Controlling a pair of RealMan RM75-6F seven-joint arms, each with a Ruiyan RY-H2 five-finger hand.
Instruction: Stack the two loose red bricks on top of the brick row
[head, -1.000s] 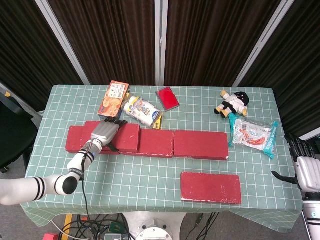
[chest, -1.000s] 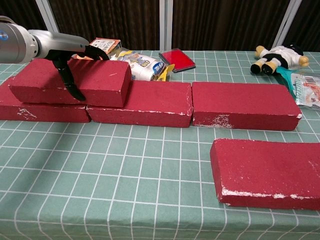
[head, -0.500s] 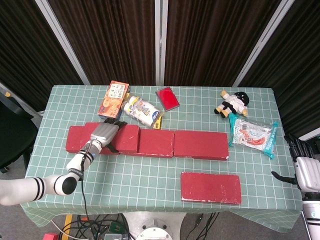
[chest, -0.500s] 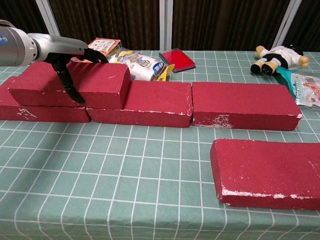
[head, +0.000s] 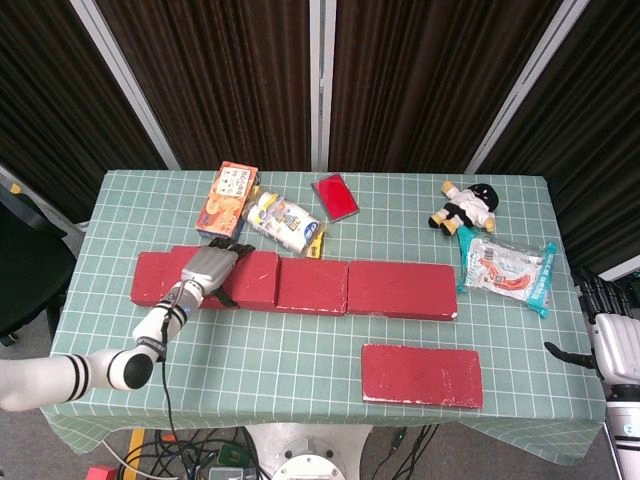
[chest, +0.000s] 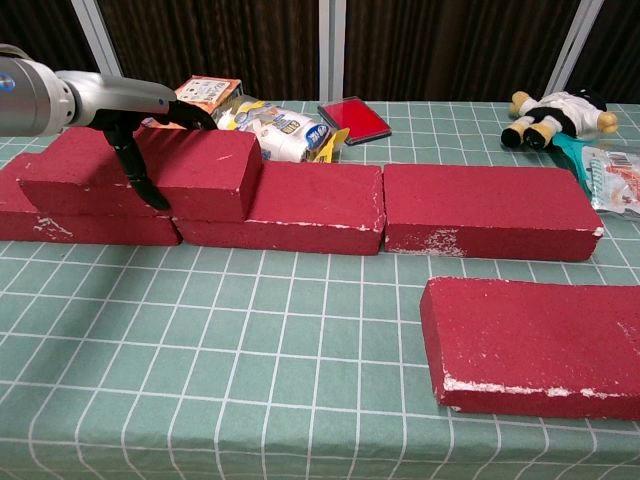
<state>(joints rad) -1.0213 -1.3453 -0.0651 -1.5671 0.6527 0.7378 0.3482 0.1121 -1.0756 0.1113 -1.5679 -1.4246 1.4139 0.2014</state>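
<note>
Though absent from chest view, right hand (head: 612, 340) at table (head: 300, 340) edge.

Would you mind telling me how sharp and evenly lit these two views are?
Head view: sharp, evenly lit, with straight grid lines on the table. Chest view: the near brick is crisp, the toy softer, and the left hand casts a faint shadow.

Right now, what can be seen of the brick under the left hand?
The stacked brick is a dull red rectangular block, foam-like with white scuffs on its edges. It lies flat on top of the brick row at its left end, overlapping two lower bricks. The left hand grips it, fingers over the top, thumb on its front face.
</note>
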